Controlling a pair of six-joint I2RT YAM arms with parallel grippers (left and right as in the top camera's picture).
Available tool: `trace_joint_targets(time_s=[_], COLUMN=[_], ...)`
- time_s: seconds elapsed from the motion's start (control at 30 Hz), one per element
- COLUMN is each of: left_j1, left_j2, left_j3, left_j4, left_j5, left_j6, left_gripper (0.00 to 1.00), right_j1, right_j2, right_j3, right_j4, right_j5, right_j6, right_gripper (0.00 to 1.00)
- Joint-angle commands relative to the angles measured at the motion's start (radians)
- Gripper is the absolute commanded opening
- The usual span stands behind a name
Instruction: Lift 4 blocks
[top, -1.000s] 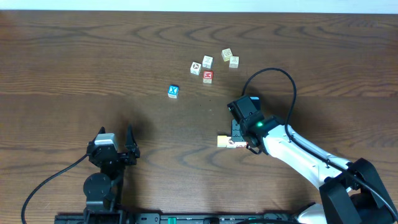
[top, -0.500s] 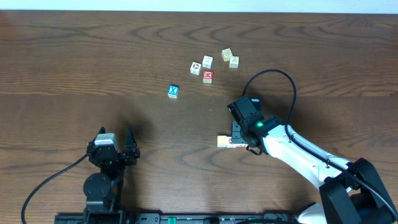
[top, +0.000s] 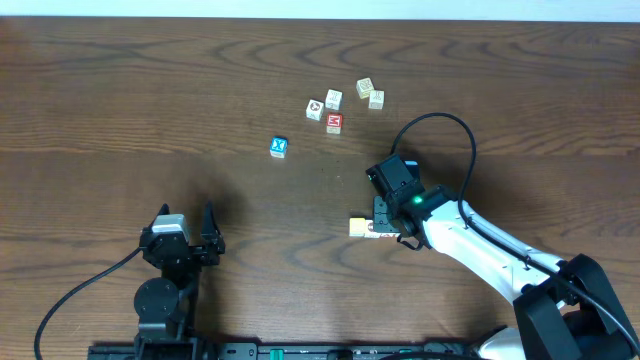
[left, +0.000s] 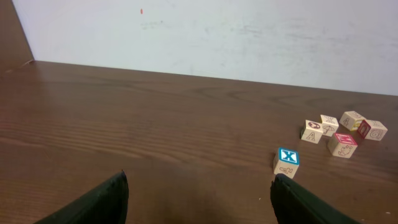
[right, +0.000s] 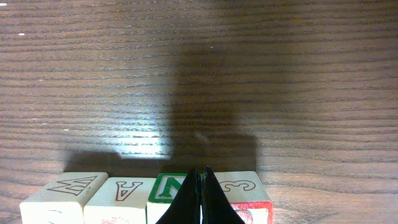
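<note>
In the right wrist view, four blocks stand side by side in a row: a pale one with a W (right: 65, 190), a white one with an A (right: 124, 191), one with a green N (right: 166, 185) and one with a C and a red front (right: 244, 186). My right gripper (right: 202, 177) is shut, its tips lying over the seam between the N and C blocks. From overhead this row (top: 358, 227) pokes out to the left of the right gripper (top: 380, 228). My left gripper (top: 186, 222) stands open and empty at the near left, far from the row.
A blue cube with a white X (top: 279, 147) sits alone mid-table, also seen ahead of the left gripper (left: 199, 202) as the blue cube (left: 287, 160). Behind it lies a loose cluster of cubes (top: 334, 100), including a red-topped one (top: 334, 123). A black cable loops above the right arm (top: 440, 130).
</note>
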Motion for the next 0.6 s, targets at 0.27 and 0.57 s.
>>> trace_joint_targets(time_s=[0.27, 0.57], left_j1=[-0.003, -0.003], left_j2=[0.005, 0.005], left_j3=[-0.016, -0.016], left_j4=[-0.044, -0.044], left_j5=[-0.019, -0.019], left_j6=[-0.013, -0.013], left_gripper=[0.74, 0.73], right_j1=[-0.003, -0.002], right_j2=[0.008, 0.008], right_j3=[0.005, 0.005], right_j4=[0.064, 0.060], right_j5=[0.002, -0.049], right_j6=[-0.018, -0.018], right_gripper=[0.01, 0.01])
